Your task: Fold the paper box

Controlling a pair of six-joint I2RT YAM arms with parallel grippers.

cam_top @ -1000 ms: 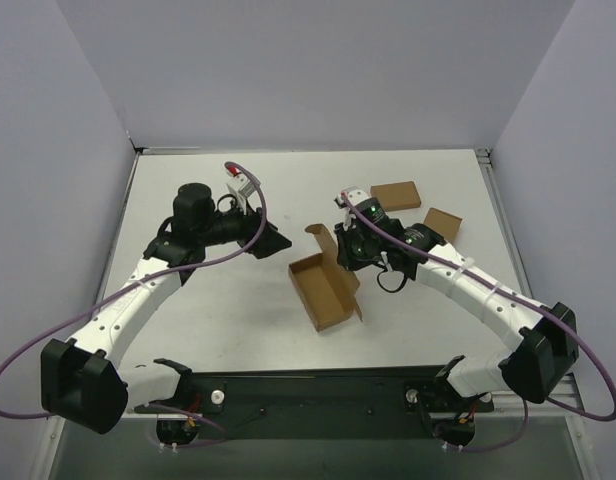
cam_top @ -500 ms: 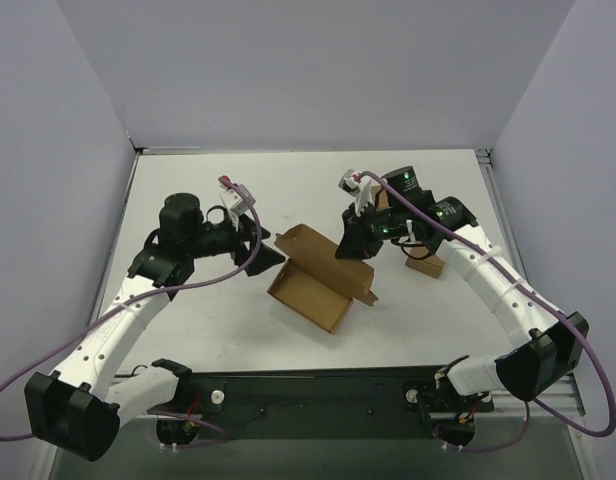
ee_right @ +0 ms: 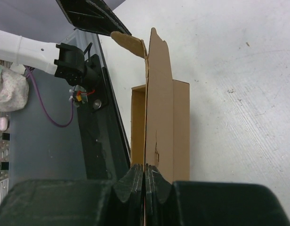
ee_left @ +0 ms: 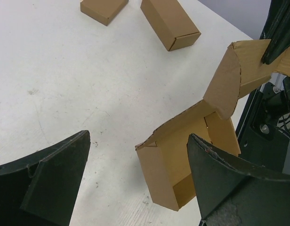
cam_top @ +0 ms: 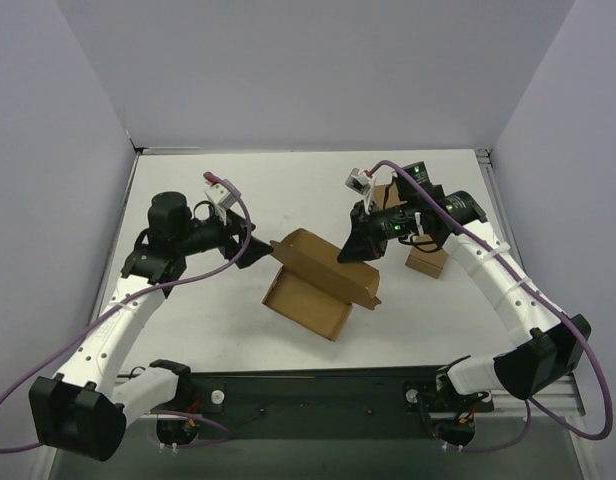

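The right gripper, just right of centre in the top view, is clenched on the long raised panel of the paper box. A second ago its jaws were not quite shut and it sat lower, at the box's upper right edge. The left gripper, left of centre, is spread wide and grasps nothing. It has drawn back toward the left and opened further. It is just beside the box's upper-left corner, but contact cannot be judged from above. The box has swung round and slid a little to the left, and its long panel now stands up along its upper-right side.

In the right wrist view, the right gripper has its fingers pressed together at bottom centre on the paper box. The panel is seen edge-on and runs up the frame to a rounded tab.

The left wrist view shows the left gripper with one dark finger at the lower left and one at the lower right. The paper box is an open tray on the white table between them, touching neither. A curved flap rises toward the upper right. Two small boxes lie clear at the top edge. From above, the right arm partly covers them.
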